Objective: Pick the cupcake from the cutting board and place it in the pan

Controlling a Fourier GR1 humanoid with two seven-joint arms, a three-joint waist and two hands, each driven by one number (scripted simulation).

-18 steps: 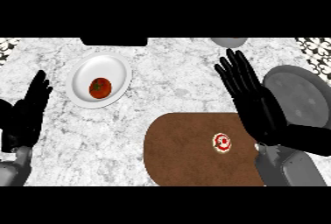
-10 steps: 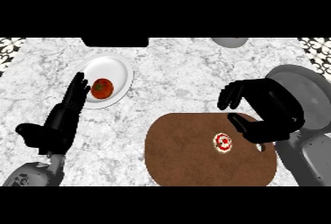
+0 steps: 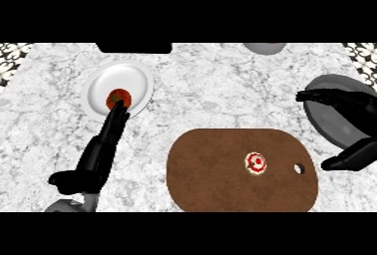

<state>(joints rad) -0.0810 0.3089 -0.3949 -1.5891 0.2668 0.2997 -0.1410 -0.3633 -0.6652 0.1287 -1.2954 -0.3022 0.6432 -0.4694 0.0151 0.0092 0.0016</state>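
Cupcake upright on cutting board, right of centre, untouched. Right hand over pan, fingers curved apart, holding nothing. Left hand outstretched toward plate, empty. Judged light, soft, frosting easily smeared; best pinched low at wrapper sides.

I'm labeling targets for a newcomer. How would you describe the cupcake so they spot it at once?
Find the brown cutting board low on the marble counter. The cupcake sits right of its center, near the board's hole: small, round, white with red rings, unlike the red food on the white plate.
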